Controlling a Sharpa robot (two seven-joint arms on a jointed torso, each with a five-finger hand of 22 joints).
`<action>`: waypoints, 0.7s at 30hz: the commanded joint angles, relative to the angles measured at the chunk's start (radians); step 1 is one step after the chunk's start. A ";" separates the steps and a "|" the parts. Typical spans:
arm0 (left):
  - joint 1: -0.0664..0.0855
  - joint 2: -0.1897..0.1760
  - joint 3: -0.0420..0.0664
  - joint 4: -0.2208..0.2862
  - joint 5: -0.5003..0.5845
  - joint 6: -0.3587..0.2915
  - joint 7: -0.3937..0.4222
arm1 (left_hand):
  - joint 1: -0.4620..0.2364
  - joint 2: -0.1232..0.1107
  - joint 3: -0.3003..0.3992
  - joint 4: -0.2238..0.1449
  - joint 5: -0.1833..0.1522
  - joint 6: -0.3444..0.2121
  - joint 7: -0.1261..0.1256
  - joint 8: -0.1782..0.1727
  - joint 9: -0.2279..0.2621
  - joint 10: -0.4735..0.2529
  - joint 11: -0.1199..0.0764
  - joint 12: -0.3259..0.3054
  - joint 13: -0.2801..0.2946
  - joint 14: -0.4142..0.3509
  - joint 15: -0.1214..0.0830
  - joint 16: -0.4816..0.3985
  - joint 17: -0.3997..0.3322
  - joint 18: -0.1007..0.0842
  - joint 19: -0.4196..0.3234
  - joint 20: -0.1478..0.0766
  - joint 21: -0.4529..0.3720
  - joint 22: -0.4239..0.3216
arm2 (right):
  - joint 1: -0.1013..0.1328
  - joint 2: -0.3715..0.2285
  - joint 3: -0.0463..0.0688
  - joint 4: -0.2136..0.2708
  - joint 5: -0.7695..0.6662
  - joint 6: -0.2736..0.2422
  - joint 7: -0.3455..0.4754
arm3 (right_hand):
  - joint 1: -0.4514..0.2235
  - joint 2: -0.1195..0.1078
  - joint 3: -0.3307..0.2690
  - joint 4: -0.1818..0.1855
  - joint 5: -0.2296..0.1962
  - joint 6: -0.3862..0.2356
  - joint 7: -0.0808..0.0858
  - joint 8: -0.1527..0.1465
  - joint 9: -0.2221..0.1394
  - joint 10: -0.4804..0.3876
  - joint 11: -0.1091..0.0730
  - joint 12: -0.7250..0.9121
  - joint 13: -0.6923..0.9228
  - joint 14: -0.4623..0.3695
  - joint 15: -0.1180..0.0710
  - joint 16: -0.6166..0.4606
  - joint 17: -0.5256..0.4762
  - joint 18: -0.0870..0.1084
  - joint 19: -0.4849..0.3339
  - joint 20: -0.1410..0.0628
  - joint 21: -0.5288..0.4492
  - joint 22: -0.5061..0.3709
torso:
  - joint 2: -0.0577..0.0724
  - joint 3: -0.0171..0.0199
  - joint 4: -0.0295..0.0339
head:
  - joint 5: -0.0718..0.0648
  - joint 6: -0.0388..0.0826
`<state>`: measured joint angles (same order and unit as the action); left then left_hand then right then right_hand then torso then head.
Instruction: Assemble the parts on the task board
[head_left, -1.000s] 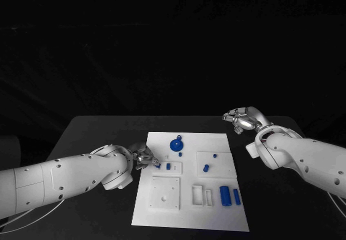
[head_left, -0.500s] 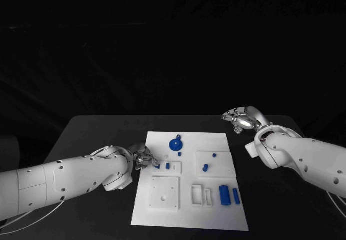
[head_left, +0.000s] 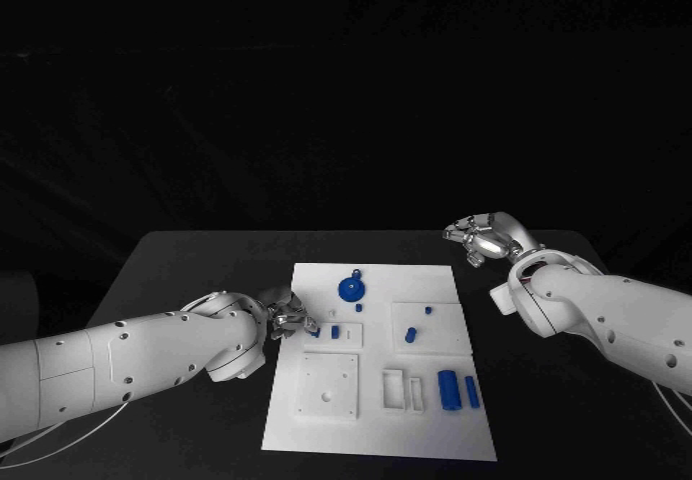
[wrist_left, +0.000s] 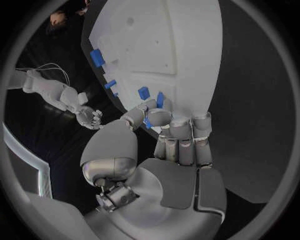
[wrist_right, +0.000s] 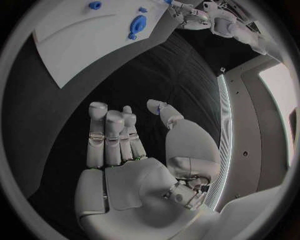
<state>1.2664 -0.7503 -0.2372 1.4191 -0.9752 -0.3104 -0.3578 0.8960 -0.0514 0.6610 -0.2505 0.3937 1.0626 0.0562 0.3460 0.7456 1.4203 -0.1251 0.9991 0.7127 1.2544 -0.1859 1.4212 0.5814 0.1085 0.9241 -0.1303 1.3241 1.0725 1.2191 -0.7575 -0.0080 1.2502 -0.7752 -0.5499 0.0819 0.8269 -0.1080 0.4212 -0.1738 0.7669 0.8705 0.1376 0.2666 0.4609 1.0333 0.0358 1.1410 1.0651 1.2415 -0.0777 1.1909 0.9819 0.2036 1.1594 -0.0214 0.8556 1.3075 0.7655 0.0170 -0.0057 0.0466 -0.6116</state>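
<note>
the black table (head_left: 202, 260) is carrying the white task board (head_left: 378, 440) at its centre, with small blue parts lying scattered across it. the left hand (head_left: 289, 320) is reaching over the board's left edge and pinching a small blue part (wrist_left: 147, 123) between thumb and fingertip, just beside two more blue parts (head_left: 345, 333) standing in a raised white block. the right hand (head_left: 483, 238) is hanging off the board's far right corner, fingers relaxed and apart, grasping nothing. a round blue disc (head_left: 352, 290) is lying near the board's far edge. the pinched piece is looking light, rigid and smooth, likely slippery, so gripping its flat sides seems safest.
</note>
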 joint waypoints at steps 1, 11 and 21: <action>-0.001 0.002 -0.001 0.005 -0.011 0.040 -0.010 | 0.006 0.003 0.002 0.002 0.006 0.180 -0.079 0.014 0.083 -0.003 -0.008 0.004 0.001 0.029 -0.034 0.006 0.001 0.012 0.008 -0.138 0.007 0.002 | 0.000 -0.001 0.000 0.003 -0.002 0.004 0.009 | -0.009 0.003 0.003 -0.002 0.004 -0.001 0.006 0.004 -0.001 0.001 -0.006 0.005 -0.001 0.007 -0.002 0.006 -0.001 0.058 0.000 -0.007 -0.004 0.016 | 0.000 -0.0002 -0.0001 | 0.000 -0.001; -0.001 -0.002 -0.002 0.010 -0.024 0.049 -0.016 | 0.007 0.003 0.003 0.001 0.007 0.180 -0.079 0.014 0.083 -0.004 -0.008 0.005 0.001 0.028 -0.034 0.006 0.001 0.012 0.008 -0.138 0.007 0.002 | 0.000 -0.002 0.000 0.005 -0.002 0.004 0.008 | -0.009 0.002 0.003 -0.002 0.005 -0.001 0.006 0.004 -0.001 0.001 -0.006 0.005 -0.002 0.007 -0.002 0.006 -0.002 0.058 0.000 -0.007 -0.004 0.016 | 0.000 0.0000 -0.0001 | -0.001 -0.003; -0.001 0.000 -0.002 0.011 -0.024 0.053 -0.017 | 0.008 0.003 0.004 -0.001 0.010 0.180 -0.079 0.014 0.083 -0.004 -0.008 0.006 0.001 0.028 -0.034 0.008 0.001 0.012 0.007 -0.139 0.008 0.002 | 0.000 -0.003 0.000 0.005 -0.002 0.004 0.008 | -0.009 0.002 0.003 -0.002 0.005 -0.001 0.006 0.004 -0.001 0.001 -0.006 0.006 -0.002 0.007 -0.002 0.006 -0.002 0.058 0.000 -0.007 -0.005 0.016 | 0.000 -0.0010 0.0004 | 0.000 -0.004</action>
<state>1.2677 -0.7529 -0.2371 1.4257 -0.9947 -0.2830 -0.3703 0.8961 -0.0513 0.6619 -0.2502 0.3999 1.0626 0.0561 0.3460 0.7456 1.4201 -0.1250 0.9991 0.7125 1.2559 -0.1871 1.4251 0.5811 0.1085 0.9241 -0.1303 1.3280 1.0733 1.2191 -0.7602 -0.0080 1.2538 -0.7752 -0.5498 0.0816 0.8269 -0.1080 0.4212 -0.1738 0.7668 0.8690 0.1358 0.2667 0.4609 1.0334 0.0358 1.1408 1.0642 1.2413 -0.0774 1.1909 0.9820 0.2036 1.1593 -0.0212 0.8556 1.3074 0.7653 0.0165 -0.0052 0.0452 -0.6152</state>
